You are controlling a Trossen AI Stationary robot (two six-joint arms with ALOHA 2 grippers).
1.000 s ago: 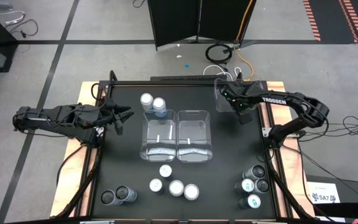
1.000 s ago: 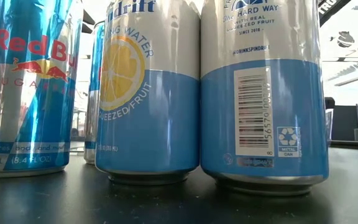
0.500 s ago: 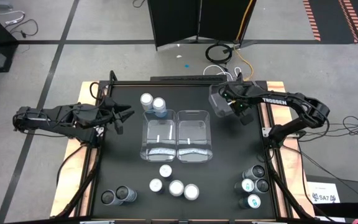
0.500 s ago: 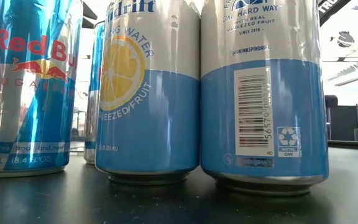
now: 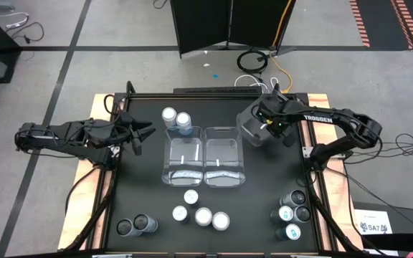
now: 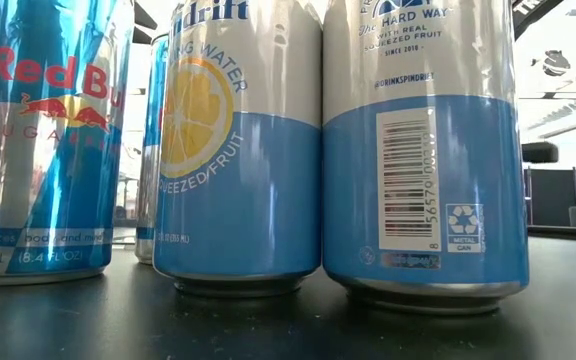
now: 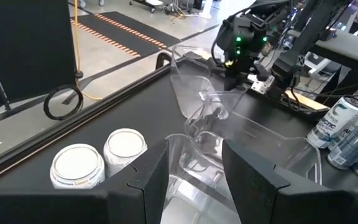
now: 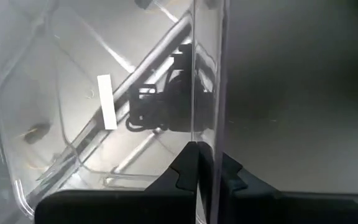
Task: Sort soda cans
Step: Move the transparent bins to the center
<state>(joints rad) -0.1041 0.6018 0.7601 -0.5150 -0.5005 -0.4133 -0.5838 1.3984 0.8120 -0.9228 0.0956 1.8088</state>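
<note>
The right tool pinches the thin wall of a clear rectangular plastic bin, tilted at the far right of the worktop. The small cylindrical aluminium soda cans stand untouched; light, smooth and dentable, they probably suit a mid-body grip. The left tool waits, partly spread.

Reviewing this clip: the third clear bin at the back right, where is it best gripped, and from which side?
By its thin upper wall, from above. The right gripper is already shut on that wall, one finger inside, one outside; the bin hangs tilted from it beside the two bins at centre. The body looks too wide to span. The left gripper waits at the left.
</note>
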